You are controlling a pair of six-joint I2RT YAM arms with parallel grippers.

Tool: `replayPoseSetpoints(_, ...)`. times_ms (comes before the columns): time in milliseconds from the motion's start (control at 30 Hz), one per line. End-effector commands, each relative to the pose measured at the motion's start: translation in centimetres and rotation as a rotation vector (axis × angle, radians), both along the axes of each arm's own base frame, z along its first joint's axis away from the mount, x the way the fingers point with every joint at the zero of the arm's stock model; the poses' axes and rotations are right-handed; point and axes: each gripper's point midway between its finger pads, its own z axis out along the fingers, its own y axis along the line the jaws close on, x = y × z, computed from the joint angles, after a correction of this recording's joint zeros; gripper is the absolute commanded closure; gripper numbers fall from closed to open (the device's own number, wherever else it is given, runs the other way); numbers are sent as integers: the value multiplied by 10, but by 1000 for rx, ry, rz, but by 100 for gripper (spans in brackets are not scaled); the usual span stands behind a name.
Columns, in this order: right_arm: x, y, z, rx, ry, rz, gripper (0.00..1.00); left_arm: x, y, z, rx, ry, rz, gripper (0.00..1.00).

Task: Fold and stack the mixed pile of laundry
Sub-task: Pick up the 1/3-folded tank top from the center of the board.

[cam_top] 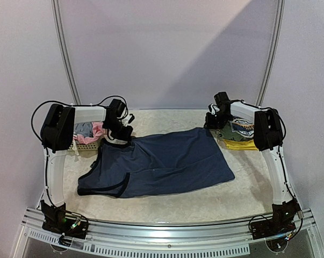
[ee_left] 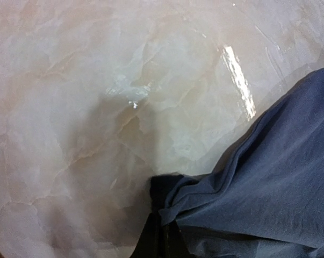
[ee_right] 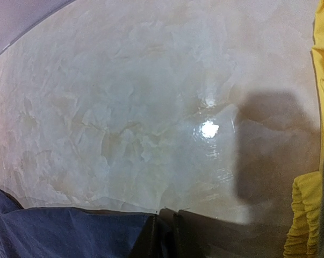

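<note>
A long navy dress point(cam_top: 167, 161) lies spread flat across the middle of the table. My left gripper point(cam_top: 121, 129) sits at its far left corner. In the left wrist view this gripper point(ee_left: 164, 231) is shut on a bunched fold of the navy dress point(ee_left: 274, 177). My right gripper point(cam_top: 211, 122) is at the dress's far right corner. In the right wrist view its fingers point(ee_right: 172, 231) stand close together on the hem of the navy dress point(ee_right: 59, 231). Pink point(cam_top: 99, 130) and grey point(cam_top: 84, 129) pieces lie heaped at the back left.
A pale lattice basket point(cam_top: 86, 145) under the left arm holds the pink and grey pieces. At the back right lies a printed dark tee point(cam_top: 239, 128) on a yellow garment point(cam_top: 241, 144), whose edge point(ee_right: 323, 64) shows beside the right gripper. Bare marbled tabletop point(cam_top: 167, 121) stretches behind the dress.
</note>
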Motion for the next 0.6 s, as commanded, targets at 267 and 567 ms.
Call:
replayPoseSetpoints(267,-6,0,23,-4,-9,21,100,16,-3,23,-29,-35,20,100)
replayPoseSetpoints(567,-20,-8,73,-22,-114,34,100,8,-3,55,-21,-106,31,100)
